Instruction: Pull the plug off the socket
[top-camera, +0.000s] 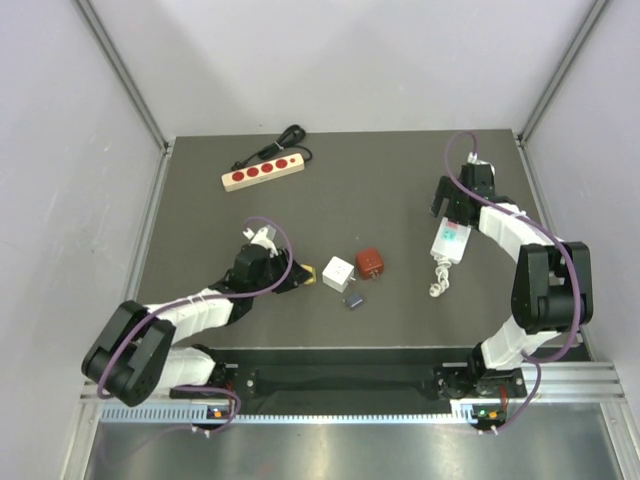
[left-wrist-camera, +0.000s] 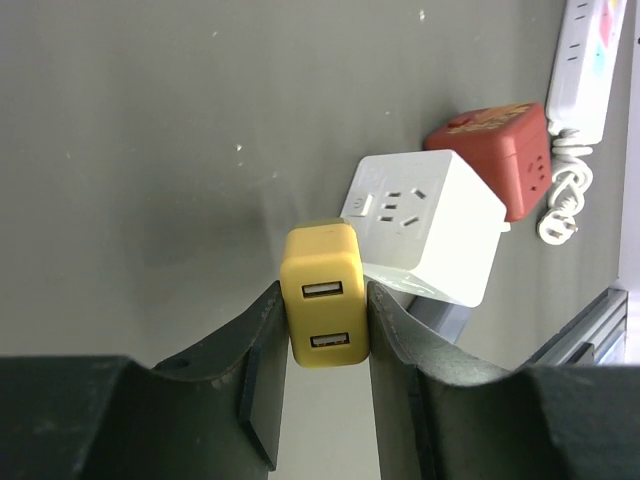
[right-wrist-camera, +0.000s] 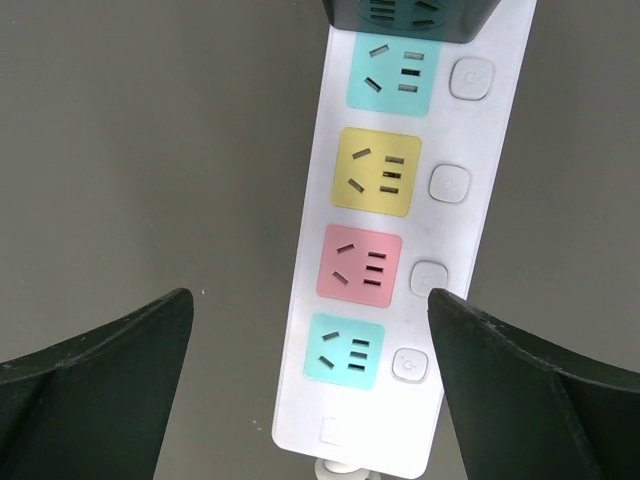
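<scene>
Left gripper (left-wrist-camera: 324, 300): clamped on the yellow plug (left-wrist-camera: 320, 262), one finger on each side.
Right gripper (right-wrist-camera: 310, 297): jaws wide apart, over the power strip (right-wrist-camera: 400, 230).
Yellow plug: two USB ports showing, just clear of the white cube socket (left-wrist-camera: 430, 225), nearer the bench's (top-camera: 200, 210) near edge.

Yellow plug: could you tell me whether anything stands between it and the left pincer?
Nothing visible does: the left pincer clamps the yellow plug on both sides, beside the white cube.
</scene>
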